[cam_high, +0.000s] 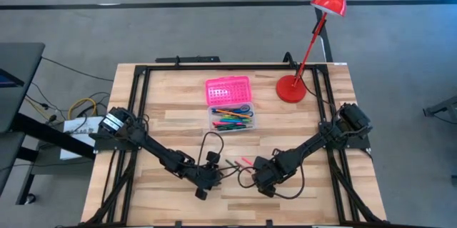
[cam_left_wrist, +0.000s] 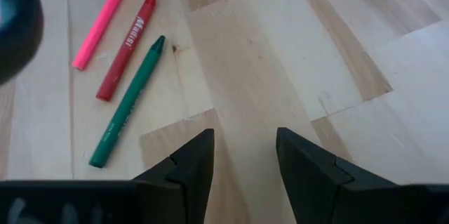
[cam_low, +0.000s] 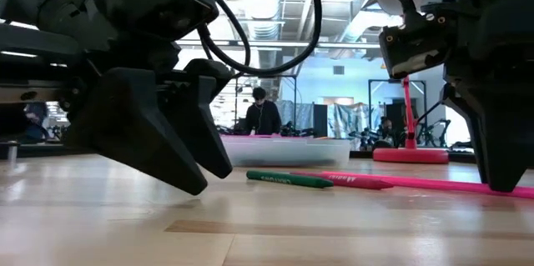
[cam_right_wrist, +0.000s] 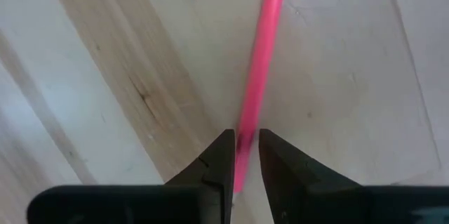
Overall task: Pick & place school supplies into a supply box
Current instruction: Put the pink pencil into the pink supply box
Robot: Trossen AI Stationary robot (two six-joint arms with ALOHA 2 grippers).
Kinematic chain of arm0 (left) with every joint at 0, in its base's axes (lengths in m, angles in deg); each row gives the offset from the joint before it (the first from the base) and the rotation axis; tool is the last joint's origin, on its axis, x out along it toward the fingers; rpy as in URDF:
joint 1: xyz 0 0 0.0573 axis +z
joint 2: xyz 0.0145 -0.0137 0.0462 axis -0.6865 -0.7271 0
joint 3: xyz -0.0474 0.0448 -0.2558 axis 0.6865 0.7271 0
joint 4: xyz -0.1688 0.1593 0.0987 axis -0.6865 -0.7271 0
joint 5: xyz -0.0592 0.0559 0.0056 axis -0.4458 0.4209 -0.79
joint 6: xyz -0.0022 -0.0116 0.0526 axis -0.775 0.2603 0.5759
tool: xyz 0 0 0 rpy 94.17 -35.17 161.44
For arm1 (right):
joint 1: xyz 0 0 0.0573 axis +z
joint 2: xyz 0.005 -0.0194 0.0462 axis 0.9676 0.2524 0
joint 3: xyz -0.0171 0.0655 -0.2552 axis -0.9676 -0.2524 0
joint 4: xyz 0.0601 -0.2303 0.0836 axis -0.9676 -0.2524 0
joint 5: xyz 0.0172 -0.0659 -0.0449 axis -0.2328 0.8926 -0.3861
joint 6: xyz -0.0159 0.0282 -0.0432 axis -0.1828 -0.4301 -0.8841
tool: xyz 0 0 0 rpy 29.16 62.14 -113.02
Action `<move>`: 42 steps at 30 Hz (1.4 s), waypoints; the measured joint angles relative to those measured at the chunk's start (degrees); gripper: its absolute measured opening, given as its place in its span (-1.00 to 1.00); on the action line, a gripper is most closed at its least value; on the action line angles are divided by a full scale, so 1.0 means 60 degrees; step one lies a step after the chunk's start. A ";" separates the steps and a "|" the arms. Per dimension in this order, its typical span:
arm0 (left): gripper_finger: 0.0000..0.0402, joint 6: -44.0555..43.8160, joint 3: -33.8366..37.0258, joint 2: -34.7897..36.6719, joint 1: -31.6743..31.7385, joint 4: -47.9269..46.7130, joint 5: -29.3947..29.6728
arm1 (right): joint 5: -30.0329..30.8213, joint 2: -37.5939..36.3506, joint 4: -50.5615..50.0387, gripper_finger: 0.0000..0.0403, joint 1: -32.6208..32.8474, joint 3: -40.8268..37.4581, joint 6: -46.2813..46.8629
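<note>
While the right gripper (cam_right_wrist: 243, 155) sits low on the bench (cam_high: 178, 117) near front centre, its fingers straddle a pink pen (cam_right_wrist: 258, 62), narrow gap, pen lying flat between them; firm clamp not confirmed. Left gripper (cam_left_wrist: 243, 164) is apart, empty, just beside a green crayon (cam_left_wrist: 128, 104) and red crayon (cam_left_wrist: 126, 47). Supply box (cam_high: 232, 118) is further back, w/ supplies inside, pink lid (cam_high: 228, 90) behind it.

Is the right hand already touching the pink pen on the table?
Touching. In the right wrist view the pink pen runs between the right hand's two fingers, and it lies against the left finger, with a gap showing to the right one.
</note>
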 joint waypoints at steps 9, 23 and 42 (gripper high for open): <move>-0.25 -0.0183 0.0000 0.0000 -0.0447 -0.0058 0.0041 | -0.0092 -0.0022 -0.0081 -0.85 0.0057 -0.0206 0.0573; -0.25 -0.0409 -0.0013 0.0000 -0.0939 -0.0491 0.0456 | 0.0115 -0.0025 -0.0118 -0.99 0.0081 -0.0216 0.0502; -0.25 -0.1094 0.0008 0.0201 -0.1381 -0.2056 0.2261 | 0.1441 0.0035 -0.0854 -1.00 0.0084 -0.0107 0.0498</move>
